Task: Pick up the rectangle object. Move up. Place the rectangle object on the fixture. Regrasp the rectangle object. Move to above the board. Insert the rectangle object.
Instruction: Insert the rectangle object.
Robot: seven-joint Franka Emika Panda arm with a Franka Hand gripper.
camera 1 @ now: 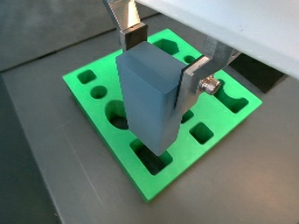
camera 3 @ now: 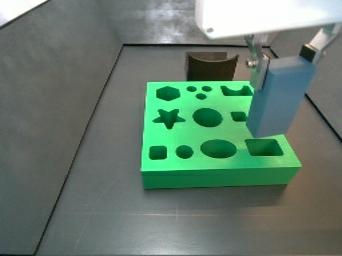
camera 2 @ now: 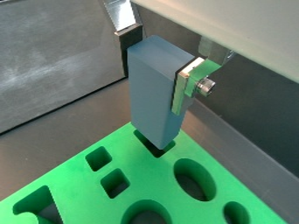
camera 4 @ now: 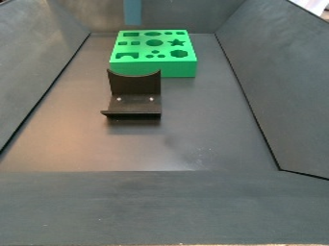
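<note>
Two silver fingers (camera 1: 194, 80) of the gripper (camera 1: 163, 59) pinch the rectangle object (camera 1: 152, 96) near its upper end, one plate on each narrow side, as both wrist views show. The blue-grey block stands upright, its long axis vertical, its top face tilted slightly toward the camera in a wrist view (camera 2: 155, 92). Its lower end hangs above a rectangular hole at the near edge of the board (camera 1: 91, 87). In a side view the block (camera 3: 279, 95) rises at the right of the frame over the green slab's right-hand rectangular hole (camera 3: 267, 148), with the fixture (camera 3: 210, 66) behind, at upper centre. In a side view (camera 4: 133, 94) that dark bracket stands in front of the board (camera 4: 154, 51), at upper centre.
</note>
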